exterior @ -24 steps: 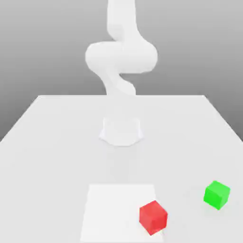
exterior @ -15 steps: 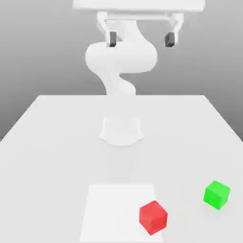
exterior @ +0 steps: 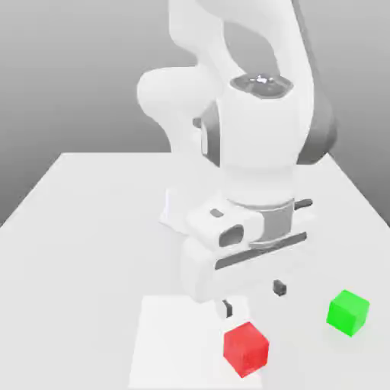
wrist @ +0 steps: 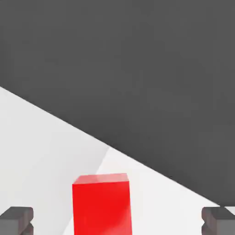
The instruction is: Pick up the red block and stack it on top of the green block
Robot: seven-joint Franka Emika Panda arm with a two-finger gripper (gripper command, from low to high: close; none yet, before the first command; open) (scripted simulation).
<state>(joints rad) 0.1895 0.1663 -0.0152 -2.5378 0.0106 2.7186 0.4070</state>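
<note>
Fingers of the white two-finger gripper spread wide, nothing between them! Bright-red matte cube sits below the fingertips, and the bright-green matte cube lies well off to their side.

Red cube: plain, matte, at the white square's right edge in the exterior view, turned cornerwise. Green cube: plain, similar size; I see it well apart, toward the exterior view's right. Unstacked.

Bright, washed-out whites on table and arm; faint shadows; small glare atop the arm's wrist
</note>
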